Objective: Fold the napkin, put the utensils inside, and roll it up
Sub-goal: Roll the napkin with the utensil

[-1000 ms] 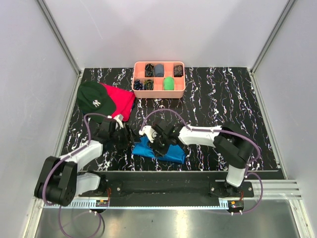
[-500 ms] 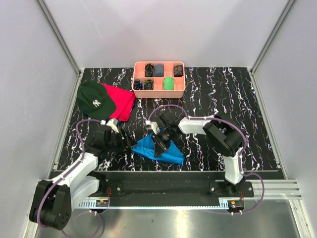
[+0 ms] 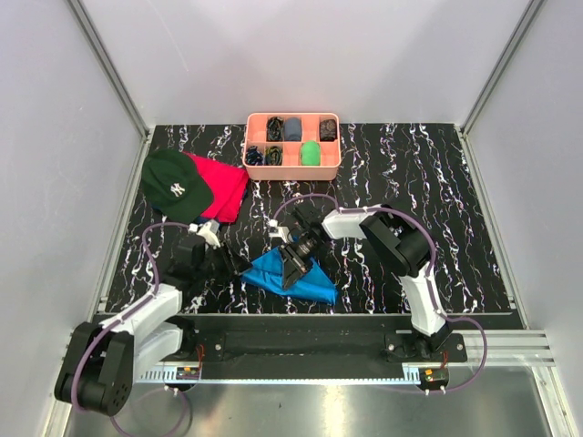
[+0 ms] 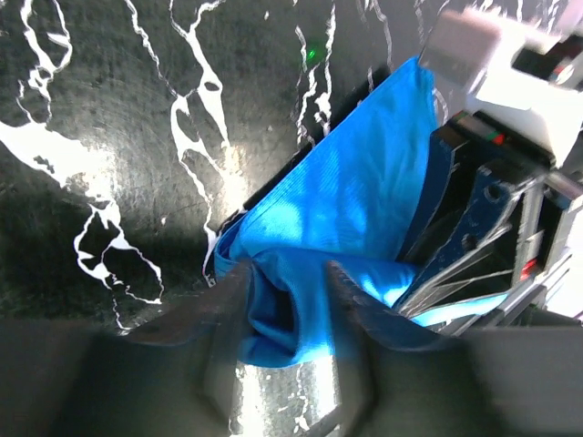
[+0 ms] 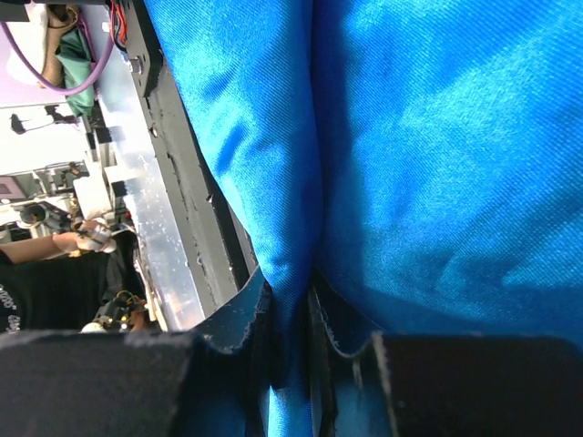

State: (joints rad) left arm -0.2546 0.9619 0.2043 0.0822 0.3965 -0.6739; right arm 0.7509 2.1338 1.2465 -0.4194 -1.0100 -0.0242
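**Top external view: both claws on the blue napkin at the near edge**

From above I see the black, white-veined marble table (image 3: 437, 182) filling the floor of the cell. At its far edge, around the middle, sits the pink plastic compartment tray (image 3: 291, 173) with small dark and green items in its cells. To the far left lie the crumpled red cloth (image 3: 223, 182) and, overlapping it, the dark green cap with a white logo (image 3: 173, 185).

The bright blue thin cloth napkin (image 3: 314, 284) lies bunched near the near edge, between the two arms, well apart from the tray.

On my left wrist feed, the left gripper (image 4: 284, 300) stands part-way apart, a bunched corner of the napkin filling the gap and touching both fingers. On my right wrist feed, the right gripper (image 5: 290, 309) is nearly closed, pinching a thin fold of the napkin.
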